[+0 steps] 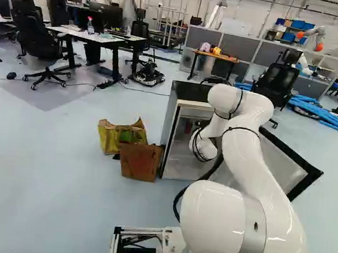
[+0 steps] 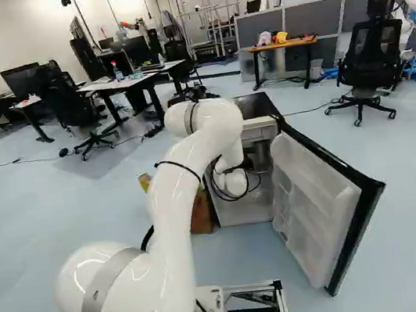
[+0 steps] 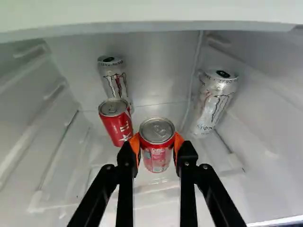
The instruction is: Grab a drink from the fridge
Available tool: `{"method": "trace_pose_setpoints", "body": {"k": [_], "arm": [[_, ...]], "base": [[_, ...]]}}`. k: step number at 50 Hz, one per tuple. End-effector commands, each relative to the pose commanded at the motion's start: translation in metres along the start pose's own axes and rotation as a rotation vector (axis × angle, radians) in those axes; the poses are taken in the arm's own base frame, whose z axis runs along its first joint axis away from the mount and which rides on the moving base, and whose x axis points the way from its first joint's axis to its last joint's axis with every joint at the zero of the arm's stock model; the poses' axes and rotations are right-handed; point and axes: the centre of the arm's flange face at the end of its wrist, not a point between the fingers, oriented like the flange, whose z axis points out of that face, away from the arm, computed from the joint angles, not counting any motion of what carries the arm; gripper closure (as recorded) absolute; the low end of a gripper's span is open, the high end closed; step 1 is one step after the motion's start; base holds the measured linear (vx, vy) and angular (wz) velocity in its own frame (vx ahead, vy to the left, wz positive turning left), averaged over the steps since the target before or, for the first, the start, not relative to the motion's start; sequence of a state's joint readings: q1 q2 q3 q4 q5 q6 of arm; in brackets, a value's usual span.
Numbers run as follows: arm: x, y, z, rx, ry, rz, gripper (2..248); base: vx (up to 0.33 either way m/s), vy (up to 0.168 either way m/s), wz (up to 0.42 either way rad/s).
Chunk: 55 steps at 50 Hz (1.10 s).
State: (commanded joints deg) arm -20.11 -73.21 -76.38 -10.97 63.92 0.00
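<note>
Touching both pads (image 3: 178, 142) of tool (image 3: 157, 145), red can (image 3: 157, 158) btwn 'em, inside fridge (image 1: 192, 92)

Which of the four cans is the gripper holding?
The nearer red can: it sits between both orange pads, unlike the other red can and both silver cans.

You were in a robotics lab with office furniture: beyond the open fridge (image 2: 332, 192) stood desks (image 1: 99, 37) with monitors (image 1: 107, 15), black swivel chairs (image 1: 37, 37), grey partitions (image 1: 238, 48), metal framing (image 2: 215, 24) and another robot (image 1: 319, 35), all under a ceiling crossed by rails.
</note>
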Motion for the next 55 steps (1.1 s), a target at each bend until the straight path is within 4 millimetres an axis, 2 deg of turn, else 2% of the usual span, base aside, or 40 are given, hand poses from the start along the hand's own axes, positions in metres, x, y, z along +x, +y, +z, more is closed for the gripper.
{"method": "trace_pose_setpoints", "body": {"k": [55], "arm": [[0.052,-0.010,-0.137,-0.008,-0.092,0.023,158]], "base": [[0.000,0.000,0.000]]}}
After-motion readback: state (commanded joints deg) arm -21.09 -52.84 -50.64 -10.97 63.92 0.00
